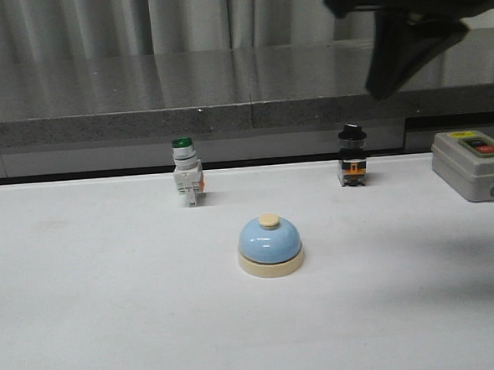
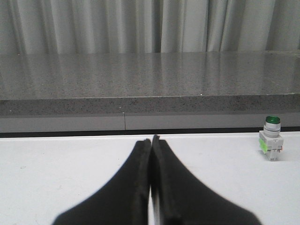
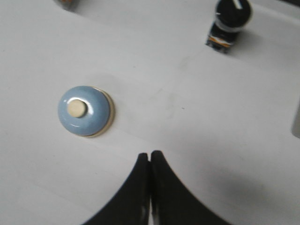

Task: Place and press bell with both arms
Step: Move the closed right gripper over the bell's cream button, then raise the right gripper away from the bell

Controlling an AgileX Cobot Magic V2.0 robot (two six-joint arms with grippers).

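The bell (image 1: 269, 245), a light-blue dome with a cream base ring and cream button, stands upright on the white table near the middle. It also shows in the right wrist view (image 3: 85, 110). My right gripper (image 1: 385, 88) hangs high above the table at the upper right, shut and empty; in its wrist view (image 3: 150, 153) the closed fingertips are apart from the bell. My left gripper (image 2: 151, 139) is shut and empty, high over the table; it is out of the front view, and the bell is not in its view.
A green-capped white pushbutton (image 1: 187, 173) stands behind the bell to the left, also in the left wrist view (image 2: 271, 138). A black knob switch (image 1: 353, 156) stands behind right. A grey box with red and black buttons (image 1: 475, 164) sits at the far right. A grey ledge (image 1: 192, 113) runs along the back.
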